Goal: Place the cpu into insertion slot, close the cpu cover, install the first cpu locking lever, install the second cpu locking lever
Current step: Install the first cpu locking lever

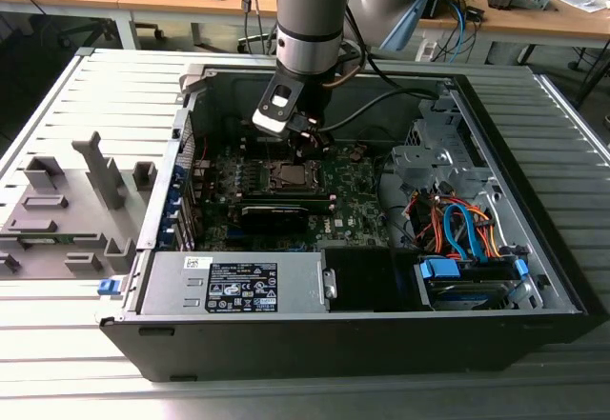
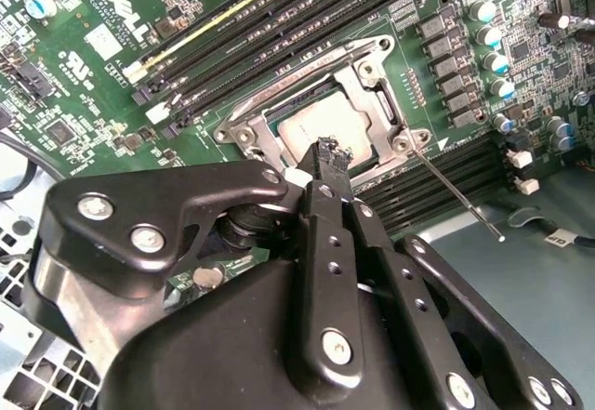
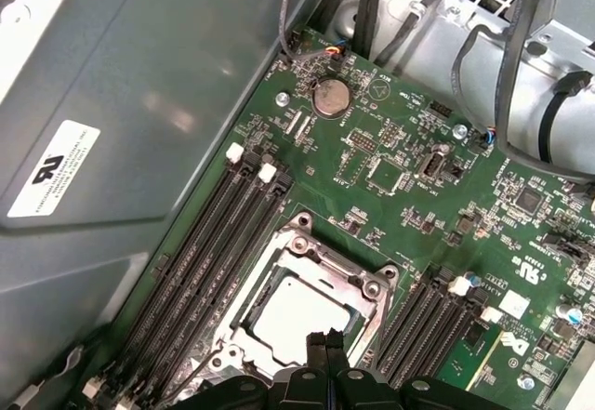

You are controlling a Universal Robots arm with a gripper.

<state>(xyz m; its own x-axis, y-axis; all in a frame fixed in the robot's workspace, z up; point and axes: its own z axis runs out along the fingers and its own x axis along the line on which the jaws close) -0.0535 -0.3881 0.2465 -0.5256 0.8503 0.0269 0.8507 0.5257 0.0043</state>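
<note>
The arm (image 1: 310, 20) reaches down into the open case (image 1: 381, 334) on the slatted desk (image 1: 86, 372). The gripper (image 2: 330, 152) hangs right over the socket in the middle of the board (image 3: 409, 154).

The jaws are clenched, tips pressed together with nothing between them. Both wrist views show the pair as one narrow black point. That point sits just above the cpu (image 2: 311, 129), near the edge of its silvery face; whether it touches, I cannot tell.

The cpu lies flat in the slot (image 3: 247, 306). The cover (image 3: 337, 267) is down around it, with the chip showing through the big window. Off one corner of the socket a thin lever (image 2: 456, 196) juts out, a bare rod slanting over the nearby memory slots (image 2: 400, 191), its free end well clear of the socket.

In the exterior view, taking the socket as the dial's centre, a black card (image 1: 276, 212) lies just beside it at 6 o'clock. The power supply (image 1: 238, 282) sits further out on the same line, against the case wall. Blue and orange cables (image 1: 457, 230) bunch at 4 o'clock by the drive bay. A grey fixture (image 1: 67, 201) stands on the desk at 9 o'clock, outside the case.
</note>
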